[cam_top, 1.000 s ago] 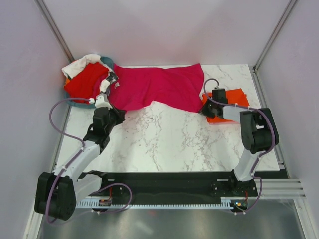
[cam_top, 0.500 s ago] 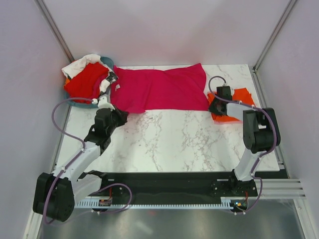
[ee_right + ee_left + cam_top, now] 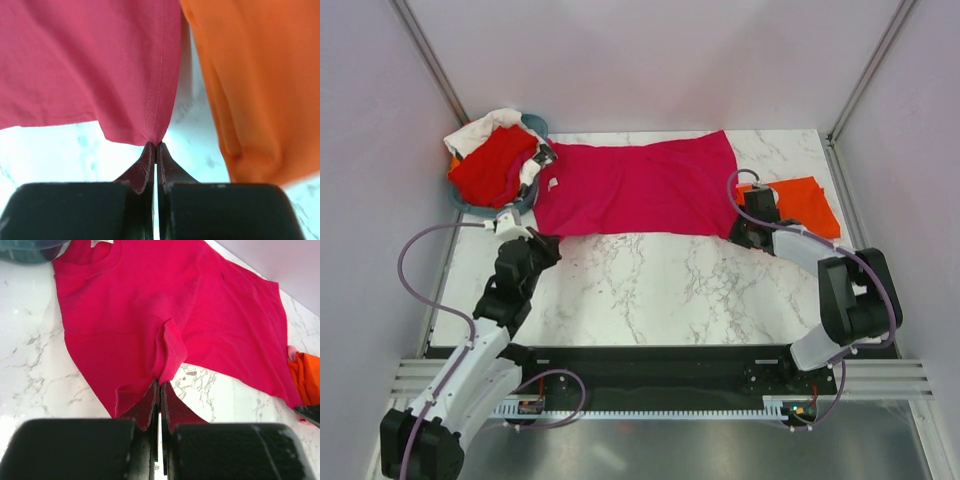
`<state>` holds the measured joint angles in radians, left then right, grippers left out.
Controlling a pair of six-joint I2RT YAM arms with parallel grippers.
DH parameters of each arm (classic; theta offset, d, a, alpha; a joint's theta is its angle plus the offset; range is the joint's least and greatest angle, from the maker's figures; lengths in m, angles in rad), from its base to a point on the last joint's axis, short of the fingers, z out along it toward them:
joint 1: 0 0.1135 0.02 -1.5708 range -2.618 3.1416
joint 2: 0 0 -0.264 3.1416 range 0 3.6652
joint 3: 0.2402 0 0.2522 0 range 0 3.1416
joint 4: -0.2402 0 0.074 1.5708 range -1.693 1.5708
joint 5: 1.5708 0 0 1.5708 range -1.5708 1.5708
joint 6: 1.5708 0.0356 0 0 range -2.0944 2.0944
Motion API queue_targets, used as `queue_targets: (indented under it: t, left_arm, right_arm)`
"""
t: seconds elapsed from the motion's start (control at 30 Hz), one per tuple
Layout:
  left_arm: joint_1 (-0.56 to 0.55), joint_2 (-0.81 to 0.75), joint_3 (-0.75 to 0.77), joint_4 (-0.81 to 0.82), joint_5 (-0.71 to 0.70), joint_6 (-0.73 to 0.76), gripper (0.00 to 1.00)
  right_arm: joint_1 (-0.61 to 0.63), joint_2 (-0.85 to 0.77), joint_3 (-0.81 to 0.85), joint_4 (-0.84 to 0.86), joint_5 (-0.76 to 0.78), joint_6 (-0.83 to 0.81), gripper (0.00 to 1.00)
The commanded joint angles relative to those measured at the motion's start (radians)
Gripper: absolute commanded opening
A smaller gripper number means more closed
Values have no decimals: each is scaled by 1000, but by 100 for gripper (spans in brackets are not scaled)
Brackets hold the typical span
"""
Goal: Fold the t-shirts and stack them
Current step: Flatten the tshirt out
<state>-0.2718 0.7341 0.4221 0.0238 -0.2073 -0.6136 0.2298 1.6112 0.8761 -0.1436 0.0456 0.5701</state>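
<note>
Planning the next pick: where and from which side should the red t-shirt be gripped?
Probably pinch a raised fold on top of the red t-shirt, coming straight down: it lies heaped in the teal basket, no clear hem showing, with the white t-shirt behind it.

On the table (image 3: pixel 670 290), a basket (image 3: pixel 534 125) stands in the far-left corner with a heap of tees (image 3: pixel 492 160) in it, spilling over its rim. A spread tee (image 3: pixel 640 185) lies flat across the far half of the table, its left end against the basket and its right end toward the far-right corner. Just right of it lies a folded tee (image 3: pixel 805 200). The 2 grippers sit at the spread tee's near edge. The left gripper (image 3: pixel 160 385) pinches the near-left corner, before the basket. The right gripper (image 3: pixel 155 146) pinches the near-right corner, between the 2 tees.
</note>
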Motion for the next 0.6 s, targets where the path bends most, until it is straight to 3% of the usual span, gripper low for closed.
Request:
queue_targets:
  t: [0.0,0.57]
  left_arm:
    - [-3,-70,-34,-65,-82,-35,2]
    - [-3,-369,-180,-240,-144,-66,2]
  right_arm:
    - [-9,-102,-75,-19,-9,-12,0]
    - [-104,-300,-238,-139,86,-16,0]
